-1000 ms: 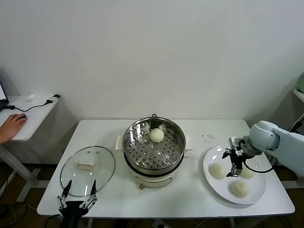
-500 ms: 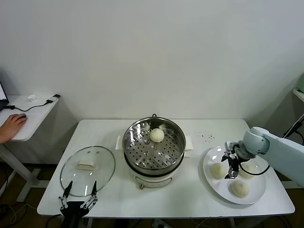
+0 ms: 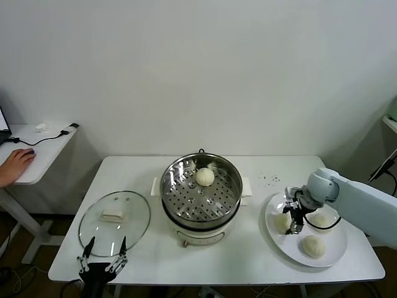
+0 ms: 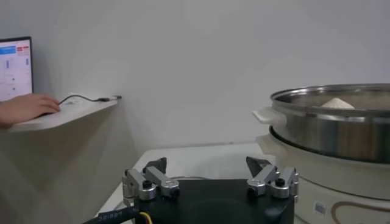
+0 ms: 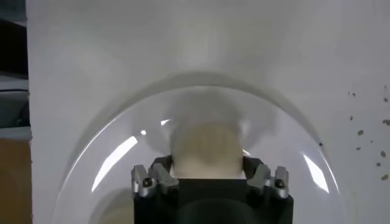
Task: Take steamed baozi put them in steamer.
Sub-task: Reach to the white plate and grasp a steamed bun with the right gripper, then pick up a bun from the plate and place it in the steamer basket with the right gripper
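Beside steamer [image 3: 201, 194], glass lid [image 3: 115, 222], plate [image 3: 285, 242]

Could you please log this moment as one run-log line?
right gripper: open around plate bun | left gripper: open, parked by lid | steamer: one bun inside

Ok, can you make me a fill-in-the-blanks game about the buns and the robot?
1. The steamer has ___ baozi inside.
2. The white plate holds ___ baozi.
3. The right end effector is straddling a baozi on the ___.
4. The glass lid lies to the steamer's ___.

Missing words: one; three; plate; left
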`<action>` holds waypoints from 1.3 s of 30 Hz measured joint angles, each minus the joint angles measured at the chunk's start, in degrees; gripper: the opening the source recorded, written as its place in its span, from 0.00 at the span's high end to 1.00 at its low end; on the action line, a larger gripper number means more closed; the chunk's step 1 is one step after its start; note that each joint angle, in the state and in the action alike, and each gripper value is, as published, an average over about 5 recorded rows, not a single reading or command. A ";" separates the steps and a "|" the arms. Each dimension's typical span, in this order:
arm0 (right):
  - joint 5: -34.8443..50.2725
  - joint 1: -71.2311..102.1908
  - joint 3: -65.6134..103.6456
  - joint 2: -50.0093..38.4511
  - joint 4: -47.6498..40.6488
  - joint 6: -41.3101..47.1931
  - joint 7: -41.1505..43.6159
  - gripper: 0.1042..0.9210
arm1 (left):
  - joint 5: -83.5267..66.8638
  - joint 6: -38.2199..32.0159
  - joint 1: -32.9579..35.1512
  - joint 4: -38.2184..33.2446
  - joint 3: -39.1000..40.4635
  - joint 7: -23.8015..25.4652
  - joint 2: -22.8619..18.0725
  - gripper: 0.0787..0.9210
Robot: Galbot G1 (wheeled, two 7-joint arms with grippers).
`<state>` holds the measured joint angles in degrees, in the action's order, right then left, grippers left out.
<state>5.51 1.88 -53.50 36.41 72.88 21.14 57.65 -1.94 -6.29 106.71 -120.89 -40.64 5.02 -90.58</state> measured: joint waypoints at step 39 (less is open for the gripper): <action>31.32 -45.46 -26.59 11.73 -1.48 -0.74 0.88 0.44 | -0.15 -0.29 1.06 -0.92 1.87 -0.28 0.41 0.12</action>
<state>36.83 -43.58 -80.09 48.14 71.41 20.40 58.54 -2.09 -6.58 107.78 -121.81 -38.76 4.75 -90.17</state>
